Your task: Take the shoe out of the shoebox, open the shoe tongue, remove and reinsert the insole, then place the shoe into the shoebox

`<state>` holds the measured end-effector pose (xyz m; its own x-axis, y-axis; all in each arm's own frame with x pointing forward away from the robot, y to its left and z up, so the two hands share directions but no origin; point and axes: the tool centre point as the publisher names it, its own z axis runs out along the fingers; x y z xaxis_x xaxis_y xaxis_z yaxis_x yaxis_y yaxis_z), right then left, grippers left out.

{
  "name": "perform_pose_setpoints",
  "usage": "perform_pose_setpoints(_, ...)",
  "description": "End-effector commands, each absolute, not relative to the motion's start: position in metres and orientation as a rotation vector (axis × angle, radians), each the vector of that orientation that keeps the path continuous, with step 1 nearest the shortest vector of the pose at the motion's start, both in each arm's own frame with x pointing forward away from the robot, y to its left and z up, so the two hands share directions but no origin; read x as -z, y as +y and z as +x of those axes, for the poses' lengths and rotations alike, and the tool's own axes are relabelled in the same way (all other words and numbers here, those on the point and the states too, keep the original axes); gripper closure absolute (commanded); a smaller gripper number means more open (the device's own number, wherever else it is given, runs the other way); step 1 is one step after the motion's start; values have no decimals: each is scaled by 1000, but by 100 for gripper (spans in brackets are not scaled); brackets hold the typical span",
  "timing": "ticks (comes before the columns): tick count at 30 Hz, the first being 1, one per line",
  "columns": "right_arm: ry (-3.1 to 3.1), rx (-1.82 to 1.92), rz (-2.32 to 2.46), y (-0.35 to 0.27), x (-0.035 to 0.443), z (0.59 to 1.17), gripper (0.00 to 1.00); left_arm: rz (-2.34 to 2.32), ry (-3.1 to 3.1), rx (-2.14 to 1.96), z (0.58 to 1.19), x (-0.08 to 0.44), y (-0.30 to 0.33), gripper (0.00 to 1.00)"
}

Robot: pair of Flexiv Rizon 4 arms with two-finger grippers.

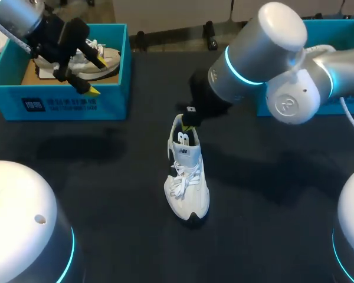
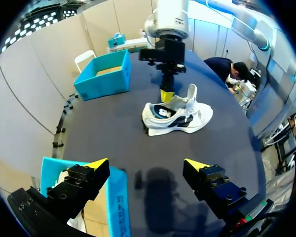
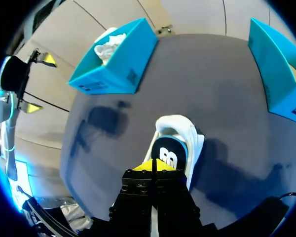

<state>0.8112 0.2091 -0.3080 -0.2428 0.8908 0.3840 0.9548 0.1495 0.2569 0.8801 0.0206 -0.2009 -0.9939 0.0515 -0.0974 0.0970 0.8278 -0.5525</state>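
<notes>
White trainer (image 1: pixel 187 177) standing upright in the middle of a dark matte table (image 1: pixel 106 177), with one robot claw at its opening

The shoe is smooth white with white laces, a chunky pale sole and a dark toe tip; its padded tongue (image 2: pixel 191 94) stands up and a dark insole (image 3: pixel 168 150) bearing a white logo shows inside. The right claw (image 3: pixel 153 166) has its yellow tips pressed together at the heel end of that insole; whether they pinch it cannot be told. The left claw (image 2: pixel 146 164) hangs with fingers wide apart, holding nothing, over an open turquoise cardboard box (image 1: pixel 76 100) containing a second white trainer (image 1: pixel 103 58). Another turquoise box (image 3: pixel 276 64) sits at the table's right side, its contents hidden
</notes>
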Motion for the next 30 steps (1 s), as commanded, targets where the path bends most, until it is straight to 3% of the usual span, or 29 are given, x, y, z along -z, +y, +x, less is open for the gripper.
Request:
perform_pose_setpoints(1, -2374, 495, -1989, 210, 308, 807, 100, 94, 2920, 882, 878, 200, 23, 0)
perform_pose_setpoints(10, -2394, 325, -2044, 211, 320, 799, 100, 94, 2920, 882, 878, 200, 23, 0)
perform_pose_setpoints(30, -2353, 324, -2103, 209, 369, 804, 100, 94, 2920, 882, 878, 200, 23, 0)
